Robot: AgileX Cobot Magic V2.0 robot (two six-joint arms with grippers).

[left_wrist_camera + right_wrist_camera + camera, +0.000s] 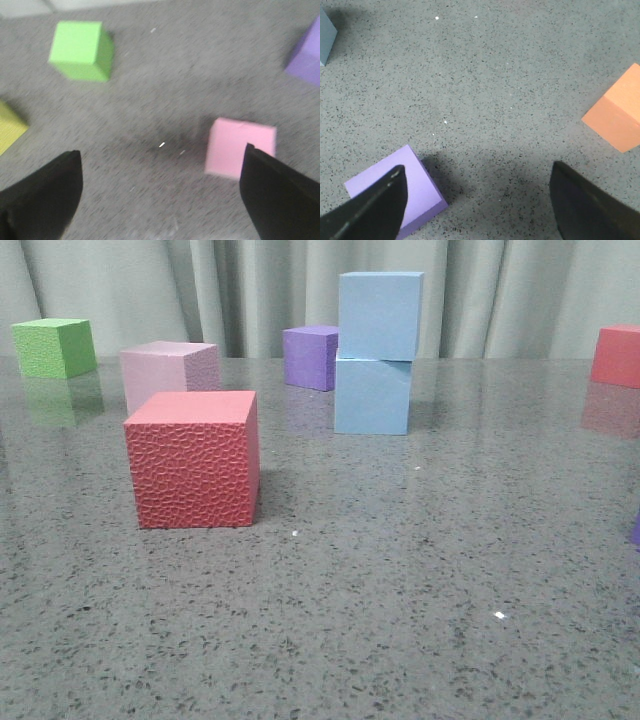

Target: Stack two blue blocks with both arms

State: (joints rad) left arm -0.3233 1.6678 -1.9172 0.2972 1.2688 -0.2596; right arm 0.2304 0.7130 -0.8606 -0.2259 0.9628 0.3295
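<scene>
Two pale sky-blue blocks stand stacked at the back middle of the table in the front view: the upper block [379, 316] rests on the lower block [372, 394], turned slightly. A corner of a blue block [326, 34] shows at the edge of the right wrist view. Neither arm shows in the front view. My left gripper [161, 187] is open and empty above bare table, a pink cube [238, 146] beside one finger. My right gripper [477, 200] is open and empty, a purple cube [405, 192] beside one finger.
In the front view, a red textured cube [194, 460] stands in front left, a pale pink cube [168, 372] behind it, a green cube [54, 347] far left, a purple cube [311, 356] behind the stack, a red cube [616, 355] far right. An orange cube [616, 112] shows in the right wrist view.
</scene>
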